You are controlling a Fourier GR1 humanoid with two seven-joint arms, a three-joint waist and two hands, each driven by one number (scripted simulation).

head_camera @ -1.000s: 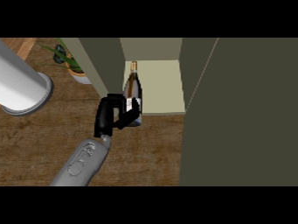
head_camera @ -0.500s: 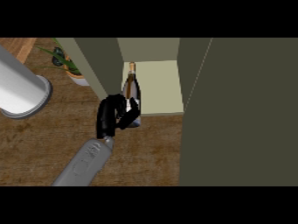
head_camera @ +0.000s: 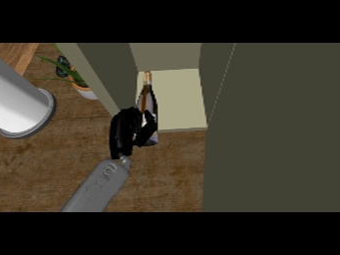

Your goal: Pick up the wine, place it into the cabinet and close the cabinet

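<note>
We see a brown wooden counter (head_camera: 33, 179) with a rough, streaky top. On it stands a dull green cabinet (head_camera: 106, 69), and its floor inside (head_camera: 180, 99) is pale cream. The cabinet door (head_camera: 283, 124) is open and fills the right side of our view like a big dark wall. The left hand (head_camera: 128, 132) comes up from the bottom edge on a grey arm. Its black fingers are curled around the lower part of the wine bottle (head_camera: 149, 97). The bottle is at the cabinet's open front, close to the left wall, with its thin neck pointing farther in. We cannot tell if it touches the pale floor. A small potted plant (head_camera: 73, 74) sits left of the cabinet. A big pale tube (head_camera: 10, 99) crosses the left side.
</note>
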